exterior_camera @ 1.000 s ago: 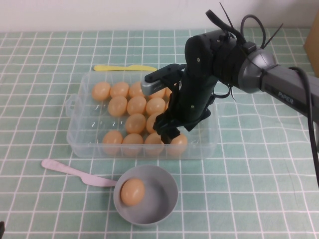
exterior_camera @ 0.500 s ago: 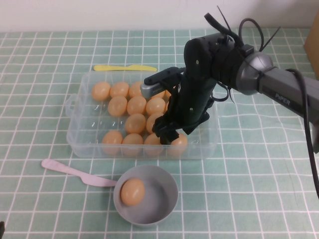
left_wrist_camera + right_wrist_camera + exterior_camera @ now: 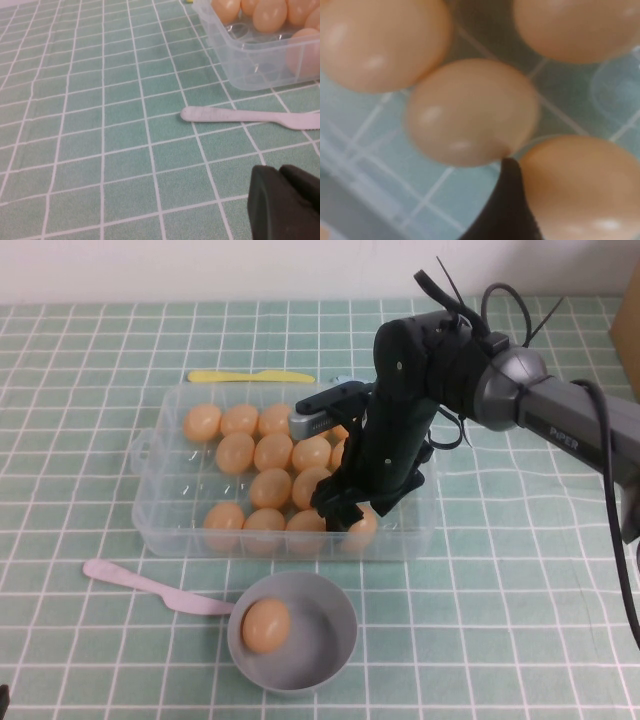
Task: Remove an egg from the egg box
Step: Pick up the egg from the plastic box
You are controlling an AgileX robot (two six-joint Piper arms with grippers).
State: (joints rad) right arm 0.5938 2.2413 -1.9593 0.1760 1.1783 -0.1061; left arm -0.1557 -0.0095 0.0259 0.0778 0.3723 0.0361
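Observation:
The clear egg box [image 3: 160,510] sits mid-table and holds several tan-orange eggs. My right gripper [image 3: 343,512] reaches down into its front right corner, open. One black finger [image 3: 507,200] stands wedged between two eggs, against the egg [image 3: 580,185] at the front right [image 3: 363,529], which rests in its well. The other finger is out of view. My left gripper [image 3: 287,200] is shut and empty, low over the table left of the box, whose corner shows in the left wrist view [image 3: 250,65].
A round grey bowl [image 3: 340,640] with one egg [image 3: 265,625] stands in front of the box. A pink plastic knife [image 3: 130,580] lies to its left, also in the left wrist view [image 3: 240,116]. A yellow utensil [image 3: 250,376] lies behind the box.
My right arm has shifted slightly lower inside the box, settling round the front right egg. The eggs and the left arm have not moved.

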